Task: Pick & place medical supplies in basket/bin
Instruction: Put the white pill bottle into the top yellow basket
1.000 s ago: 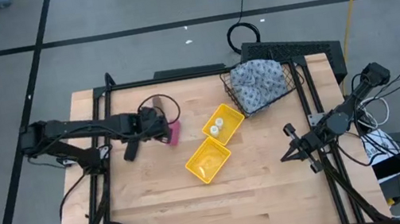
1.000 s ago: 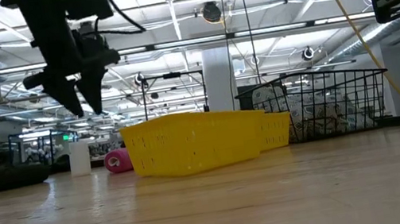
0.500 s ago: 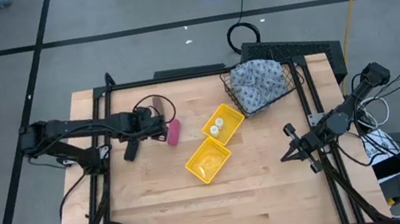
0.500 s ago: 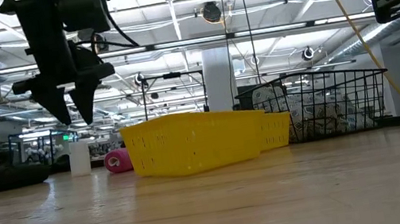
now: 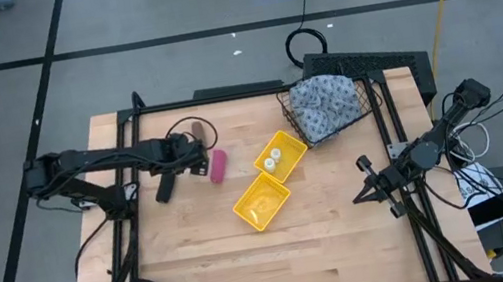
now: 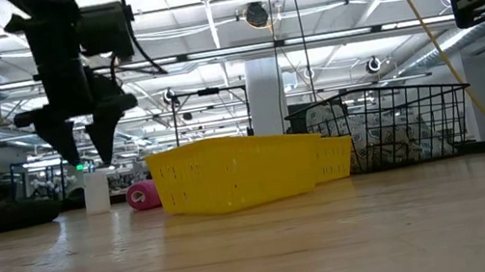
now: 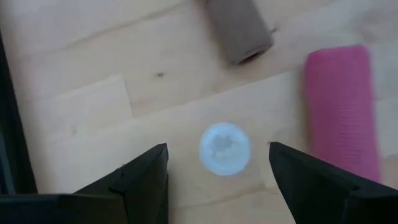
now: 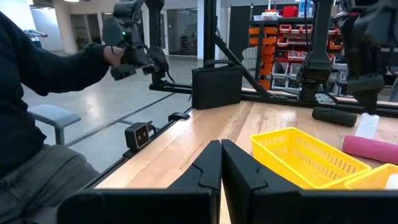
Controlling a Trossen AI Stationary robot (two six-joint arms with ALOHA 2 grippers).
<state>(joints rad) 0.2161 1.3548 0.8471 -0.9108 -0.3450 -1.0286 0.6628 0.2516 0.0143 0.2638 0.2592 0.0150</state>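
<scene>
Though our arm hides the bottle (image 7: 225,149) from above, our spread left gripper (image 7: 217,180) frames its round white cap; right gripper (image 8: 221,165) pressed together.

Wooden tabletop (image 5: 200,261) carries: two yellow bins, wire-mesh basket (image 5: 367,102), pink cylinder (image 5: 218,164), brown cylinder (image 7: 238,28), upright white bottle (image 7: 224,148).

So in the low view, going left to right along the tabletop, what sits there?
Black cylinder → white bottle, with the open left gripper hovering over it → pink cylinder → yellow bins → wire-mesh basket holding the patterned cloth bundle.
</scene>
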